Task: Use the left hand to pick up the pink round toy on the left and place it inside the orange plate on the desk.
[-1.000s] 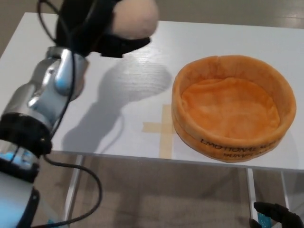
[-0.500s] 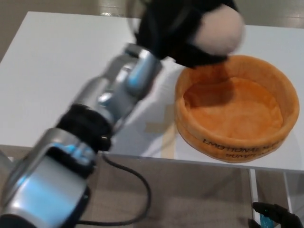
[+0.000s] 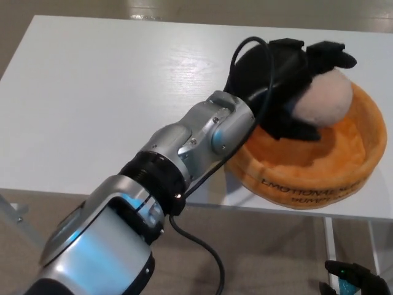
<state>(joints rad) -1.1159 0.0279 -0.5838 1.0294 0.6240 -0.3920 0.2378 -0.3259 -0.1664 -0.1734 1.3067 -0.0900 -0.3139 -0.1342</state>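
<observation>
The left robot hand (image 3: 288, 83) had swung over the orange plate (image 3: 344, 175), fingers clasping the pink round toy (image 3: 324, 101); release seemed due next.

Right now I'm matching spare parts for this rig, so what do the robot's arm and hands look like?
The left arm is built of rounded silver-grey metal segments joined by black ribbed collars, with a bluish sheen on the nearest segment. A black cable loops along it to the wrist. The left hand is matt black with thick fingers. Of the right hand, only black fingers with a teal accent show.
</observation>
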